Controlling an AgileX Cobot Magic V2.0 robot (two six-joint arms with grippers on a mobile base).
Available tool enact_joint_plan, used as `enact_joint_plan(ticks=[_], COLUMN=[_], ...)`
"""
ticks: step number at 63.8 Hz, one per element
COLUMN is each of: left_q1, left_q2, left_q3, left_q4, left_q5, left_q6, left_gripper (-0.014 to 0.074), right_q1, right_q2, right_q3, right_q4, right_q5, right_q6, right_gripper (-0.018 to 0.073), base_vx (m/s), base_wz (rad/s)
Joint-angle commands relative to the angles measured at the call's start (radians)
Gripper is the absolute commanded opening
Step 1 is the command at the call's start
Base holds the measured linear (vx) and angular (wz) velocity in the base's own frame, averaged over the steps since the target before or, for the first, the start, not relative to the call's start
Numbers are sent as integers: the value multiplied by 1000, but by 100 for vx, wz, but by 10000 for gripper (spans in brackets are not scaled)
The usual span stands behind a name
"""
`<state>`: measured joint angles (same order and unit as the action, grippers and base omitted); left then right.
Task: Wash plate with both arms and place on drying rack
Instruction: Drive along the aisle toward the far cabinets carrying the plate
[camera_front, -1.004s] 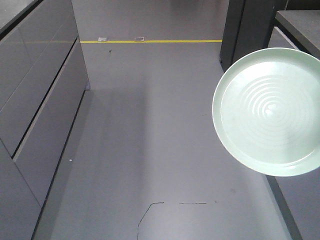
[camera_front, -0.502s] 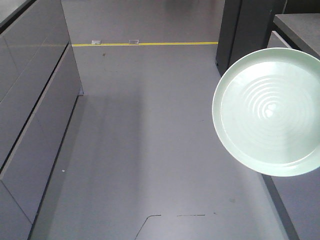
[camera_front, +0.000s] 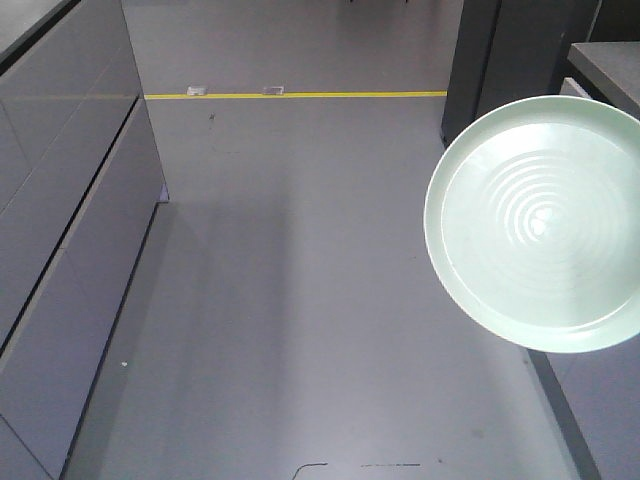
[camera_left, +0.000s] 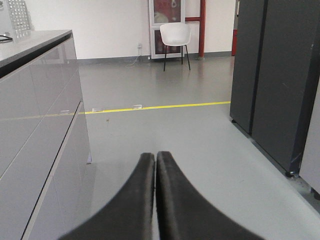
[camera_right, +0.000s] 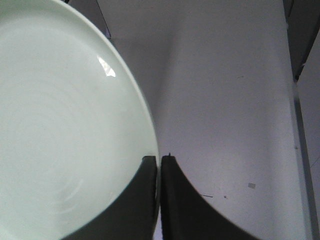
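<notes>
Rolled forward, floor crack (camera_front: 310, 466) lower in view; still pinching mint-green plate (camera_front: 540, 225) rim in right gripper (camera_right: 159, 159), left gripper (camera_left: 155, 154) pressed together.

The plate (camera_front: 535, 225) hangs at the right above the floor (camera_front: 300, 300), its rim pinched in the right gripper (camera_right: 159, 161), with cabinets (camera_front: 60, 200) along the left, a tall unit (camera_front: 510, 50) behind the plate, and a tape line (camera_front: 300, 95) crossing the floor before a far chair (camera_left: 175, 35).
</notes>
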<state>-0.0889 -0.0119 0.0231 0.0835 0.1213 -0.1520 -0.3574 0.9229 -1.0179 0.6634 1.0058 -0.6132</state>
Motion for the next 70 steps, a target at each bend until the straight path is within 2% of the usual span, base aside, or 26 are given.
enact_joint_plan(ticks=[1, 70], left_q1=[1, 1], left_q2=[-16, -16], left_q3=[22, 22], left_q4=[-8, -8], left_q5=[-66, -66], left_q6=[-2, -2], left_gripper=[-6, -6], right_q1=[-7, -7], right_q2=[-10, -10], right_q3=[-26, -26], right_q4=[41, 41], right_q5=[-47, -47], right_q6=[-6, -6], right_gripper=[-3, -3], base_vx=[19, 17], base_wz=[1, -5])
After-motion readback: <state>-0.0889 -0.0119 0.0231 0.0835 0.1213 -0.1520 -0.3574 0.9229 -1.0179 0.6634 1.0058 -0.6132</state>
